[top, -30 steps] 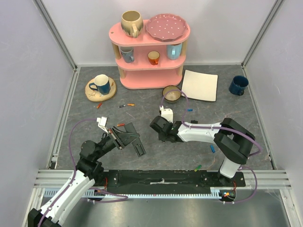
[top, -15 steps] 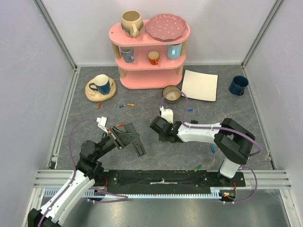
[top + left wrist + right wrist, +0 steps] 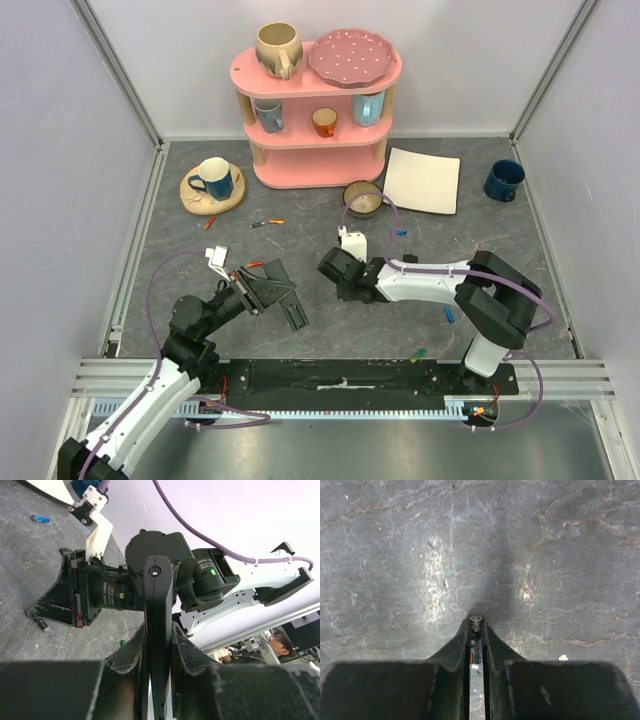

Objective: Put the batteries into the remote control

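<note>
My left gripper (image 3: 268, 291) is shut on the remote control (image 3: 292, 312), a flat black slab held edge-on well above the table; in the left wrist view the remote (image 3: 158, 600) stands up between the fingers (image 3: 134, 650). My right gripper (image 3: 344, 288) points down at the table to the remote's right, shut on a thin dark battery (image 3: 476, 639) with its metal tip at the fingertips. Loose batteries lie on the table: an orange one (image 3: 275, 221), a red one (image 3: 209, 223), a blue one (image 3: 449, 314) and a green one (image 3: 418, 354).
A pink shelf (image 3: 318, 140) with cups and a plate stands at the back. A mug on a round coaster (image 3: 212, 182) is at back left. A bowl (image 3: 363, 198), a white mat (image 3: 423, 180) and a blue cup (image 3: 503, 180) lie at back right.
The right arm has shifted very slightly. The left arm and the remote have not moved.
</note>
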`<state>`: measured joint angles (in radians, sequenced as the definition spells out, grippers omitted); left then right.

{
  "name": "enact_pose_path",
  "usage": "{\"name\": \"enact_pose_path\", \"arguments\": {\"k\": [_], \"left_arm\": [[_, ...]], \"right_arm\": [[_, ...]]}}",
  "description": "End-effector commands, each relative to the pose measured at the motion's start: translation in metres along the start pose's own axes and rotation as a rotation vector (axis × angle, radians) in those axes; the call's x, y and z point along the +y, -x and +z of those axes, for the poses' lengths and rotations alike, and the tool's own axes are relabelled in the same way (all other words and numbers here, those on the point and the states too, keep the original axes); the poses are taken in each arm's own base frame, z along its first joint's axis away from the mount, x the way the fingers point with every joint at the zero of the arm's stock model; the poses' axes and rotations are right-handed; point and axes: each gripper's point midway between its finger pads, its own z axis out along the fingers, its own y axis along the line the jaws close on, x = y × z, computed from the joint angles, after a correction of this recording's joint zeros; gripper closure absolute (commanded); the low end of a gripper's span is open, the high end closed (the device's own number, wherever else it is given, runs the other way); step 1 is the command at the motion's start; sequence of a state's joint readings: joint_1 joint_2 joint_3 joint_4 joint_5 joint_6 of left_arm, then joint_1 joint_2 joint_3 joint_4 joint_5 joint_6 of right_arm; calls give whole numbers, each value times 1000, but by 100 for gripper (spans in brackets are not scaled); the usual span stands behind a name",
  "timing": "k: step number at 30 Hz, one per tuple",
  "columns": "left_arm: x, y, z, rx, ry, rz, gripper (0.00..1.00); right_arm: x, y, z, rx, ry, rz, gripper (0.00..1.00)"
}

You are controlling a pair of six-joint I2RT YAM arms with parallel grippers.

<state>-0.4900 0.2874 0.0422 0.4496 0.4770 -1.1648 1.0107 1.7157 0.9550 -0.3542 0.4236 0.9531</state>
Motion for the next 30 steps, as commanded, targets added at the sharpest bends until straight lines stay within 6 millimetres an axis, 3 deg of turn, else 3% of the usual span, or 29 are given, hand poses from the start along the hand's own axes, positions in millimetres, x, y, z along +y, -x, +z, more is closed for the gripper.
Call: {"name": "enact_pose_path", "arguments": {"k": [1,5,6,9,11,12,17,25,30], "left_arm": [[56,-28,-11,36,98,-26,98],[57,-25,-5,41,111,-27,98],[52,-21,-2,37,102,-21,98],[49,-16,6,36,97,-21,98],[39,-8,13,29,64,-10,98],[47,-10,16,40,93,-30,98],[34,5,33,8,29,-48,98],[33,16,45,-53,5,-53,98],[27,20,50,-90,-30,-37,98]], "right_arm": [[-6,2,-17,-22,20,-10,100],[2,53,-56,-204,107,-26,100],[2,69,-73,-263,136,-17,100],[0,97,-106,-393,196,-38,100],[0,104,-117,-441,239,-72,100],[0,109,-128,-471,272,-67,100],[22,103,-153,-430,443,-182,100],[27,104,-186,-531,623,-101,100],[49,93,-199,-541,708,-114,100]]}}
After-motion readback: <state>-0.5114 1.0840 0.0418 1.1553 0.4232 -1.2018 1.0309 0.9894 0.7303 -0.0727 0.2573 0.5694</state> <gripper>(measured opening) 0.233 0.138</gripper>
